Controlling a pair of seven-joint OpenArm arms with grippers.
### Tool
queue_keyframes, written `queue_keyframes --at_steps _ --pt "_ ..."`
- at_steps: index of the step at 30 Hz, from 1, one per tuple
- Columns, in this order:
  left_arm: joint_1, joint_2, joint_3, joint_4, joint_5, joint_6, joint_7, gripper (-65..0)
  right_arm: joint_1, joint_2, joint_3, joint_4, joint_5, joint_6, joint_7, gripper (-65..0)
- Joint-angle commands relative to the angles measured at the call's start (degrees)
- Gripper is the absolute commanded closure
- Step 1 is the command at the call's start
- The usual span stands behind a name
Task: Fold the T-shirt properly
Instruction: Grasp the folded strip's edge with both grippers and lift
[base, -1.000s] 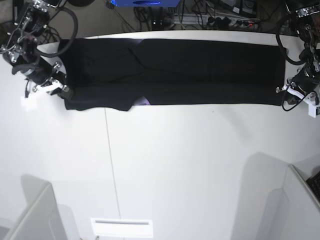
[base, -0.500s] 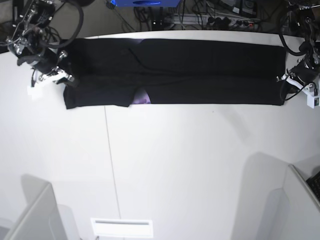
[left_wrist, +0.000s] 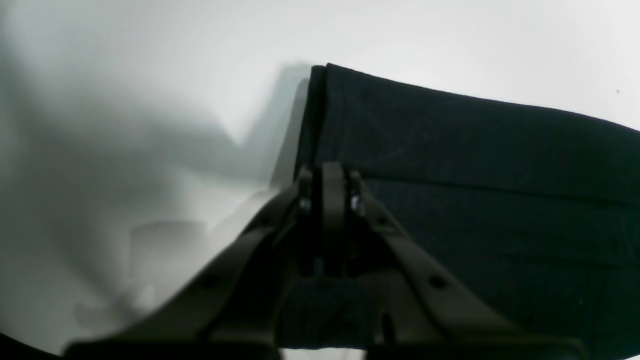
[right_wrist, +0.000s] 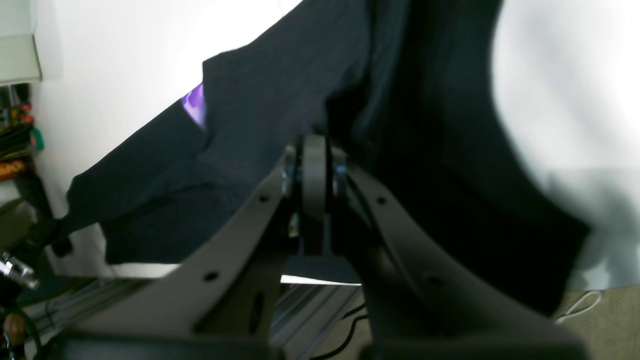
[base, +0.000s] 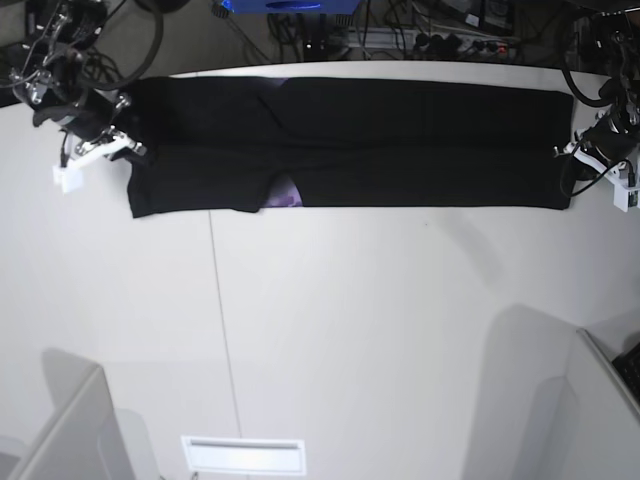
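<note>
The black T-shirt (base: 400, 140) lies as a long folded band across the far part of the white table (base: 350, 330). A bit of purple print (base: 287, 196) peeks out at its near edge. My right gripper (base: 130, 150) is shut on the band's left end; in the right wrist view the cloth (right_wrist: 260, 100) is raised and drapes around the closed fingers of that gripper (right_wrist: 314, 145), with the print (right_wrist: 194, 102) beyond. At the right end my left gripper (base: 565, 150) is shut too, and the left wrist view has this gripper (left_wrist: 330, 172) pinching a fold line of the cloth (left_wrist: 475, 150).
Cables and a blue device (base: 285, 5) crowd the area behind the table's far edge. Grey partitions stand at the near left (base: 70, 430) and near right (base: 600, 410). A white slotted piece (base: 243, 453) sits at the front edge. A thin seam (base: 222, 320) runs down the tabletop.
Both grippers have moved toward the table's far edge, carrying the shirt's ends with them. The purple print shows a little more at the near edge.
</note>
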Motion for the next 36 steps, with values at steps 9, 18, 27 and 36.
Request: queue_keyframes --at_steps 9,18,27,36 --pt "1.4 -1.1 -0.4 0.7 -0.1 -0.3 -1.0 0.0 -0.8 0.1 0.2 0.6 0.8 0.2 0.1 0.0" --pt "3.1 -1.1 -0.4 0.7 0.0 0.0 -1.0 0.0 -2.0 -1.1 0.1 0.6 0.8 0.2 0.0 0.0" --pt "3.2 -1.2 -1.0 0.7 0.0 0.1 -1.0 -39.5 -3.2 -1.2 0.4 1.3 0.8 0.2 1.5 -29.4" --pt "2.5 1.1 -1.0 3.4 -0.4 0.1 -1.3 -65.0 -5.1 2.3 -7.4 4.3 0.7 0.6 13.6 -29.1"
